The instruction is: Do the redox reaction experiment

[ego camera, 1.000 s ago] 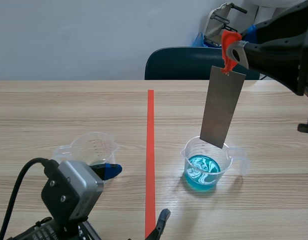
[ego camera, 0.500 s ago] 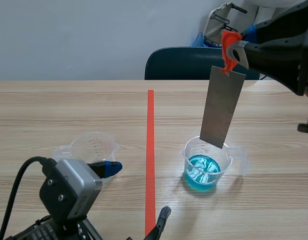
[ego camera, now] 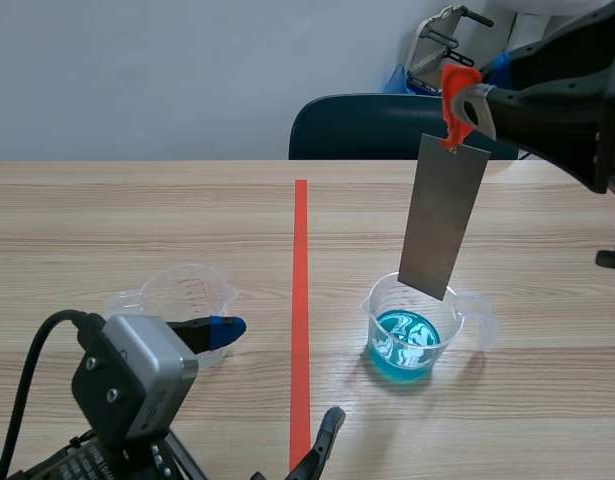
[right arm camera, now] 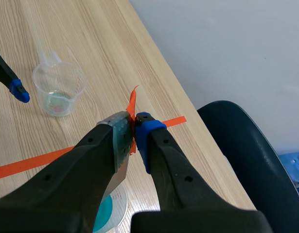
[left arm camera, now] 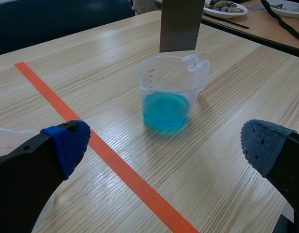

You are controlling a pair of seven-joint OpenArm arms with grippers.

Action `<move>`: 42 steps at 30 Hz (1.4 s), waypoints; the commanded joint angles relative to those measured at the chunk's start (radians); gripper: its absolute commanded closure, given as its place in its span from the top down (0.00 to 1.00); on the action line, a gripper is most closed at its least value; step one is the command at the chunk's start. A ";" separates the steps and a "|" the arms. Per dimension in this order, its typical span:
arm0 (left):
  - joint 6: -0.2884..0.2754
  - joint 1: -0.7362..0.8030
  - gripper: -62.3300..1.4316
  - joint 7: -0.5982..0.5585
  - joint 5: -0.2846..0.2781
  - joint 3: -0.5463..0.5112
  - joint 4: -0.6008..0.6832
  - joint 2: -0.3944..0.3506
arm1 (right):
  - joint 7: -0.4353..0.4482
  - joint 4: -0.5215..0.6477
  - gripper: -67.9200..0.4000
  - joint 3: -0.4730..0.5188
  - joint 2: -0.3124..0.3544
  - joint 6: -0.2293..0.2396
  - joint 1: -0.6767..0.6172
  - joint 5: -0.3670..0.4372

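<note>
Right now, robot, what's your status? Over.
Right jaws shut on metal strip, hanging over blue-liquid beaker, not dipped. Left jaws open beside clear beaker. Nothing blocking.

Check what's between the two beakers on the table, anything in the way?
Scene view: only the tape line on bare table, plus one left fingertip beside the clear beaker. Nothing else before the blue-liquid beaker.

You've got a light wood-grain counter (ego camera: 107,210) with an orange-red tape line (ego camera: 300,260) running down its middle. Right of the line stands a blue-liquid measuring cup (ego camera: 407,335), clear plastic. Left of the line sits a second measuring cup (ego camera: 187,295), also clear, well apart.
</note>
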 commanded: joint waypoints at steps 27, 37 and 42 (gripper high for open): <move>-0.003 0.000 1.00 -0.011 -0.004 0.002 0.029 0.005 | 0.030 0.011 0.02 0.006 0.013 -0.003 0.017 0.011; -0.003 0.000 1.00 -0.011 -0.003 0.002 0.029 0.005 | 0.030 0.011 0.02 0.006 0.013 -0.003 0.017 0.011; -0.003 0.000 1.00 -0.011 -0.002 0.002 0.029 0.005 | 0.030 0.011 0.02 0.006 0.013 -0.003 0.017 0.011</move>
